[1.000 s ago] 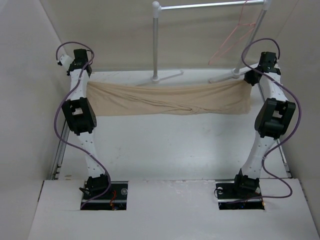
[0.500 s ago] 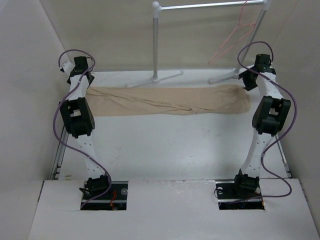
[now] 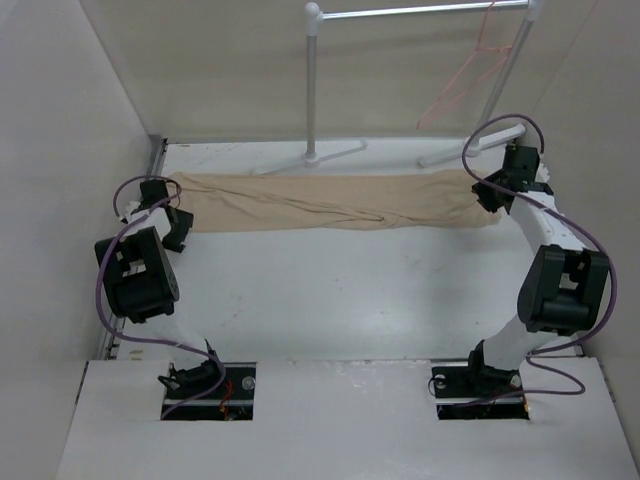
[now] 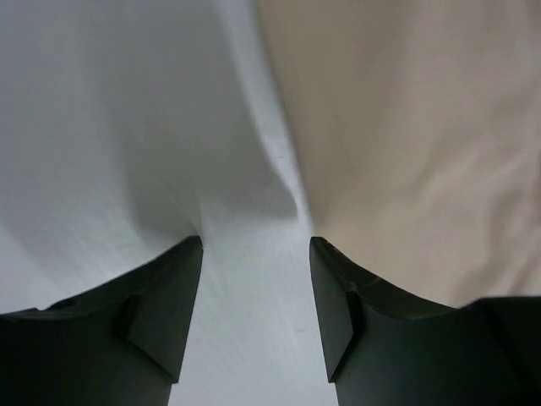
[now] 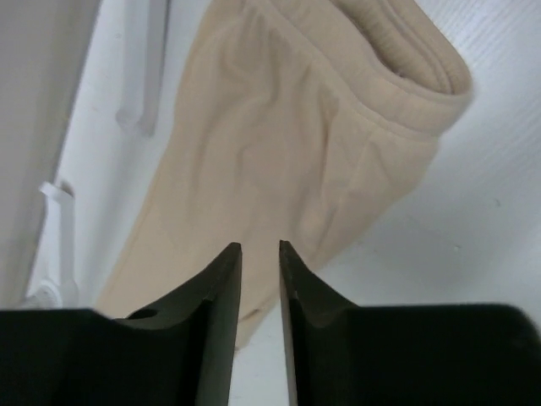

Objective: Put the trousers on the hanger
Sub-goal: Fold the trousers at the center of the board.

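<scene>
Flat white worktop (image 3: pixel 330 300), matte, walled on the left, right and far sides. Beige soft cloth trousers (image 3: pixel 330 200) lie directly on it along the far part, stretched left to right, waistband end at right, a twisted fold right of middle. White tube rack feet (image 3: pixel 335 152) stand just behind the cloth, apart from it.

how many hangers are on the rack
1. The hanger hangs from the rack's top bar at the far right, above the right end of the trousers. No other shows, though the frame cuts the bar close at the top.
</scene>
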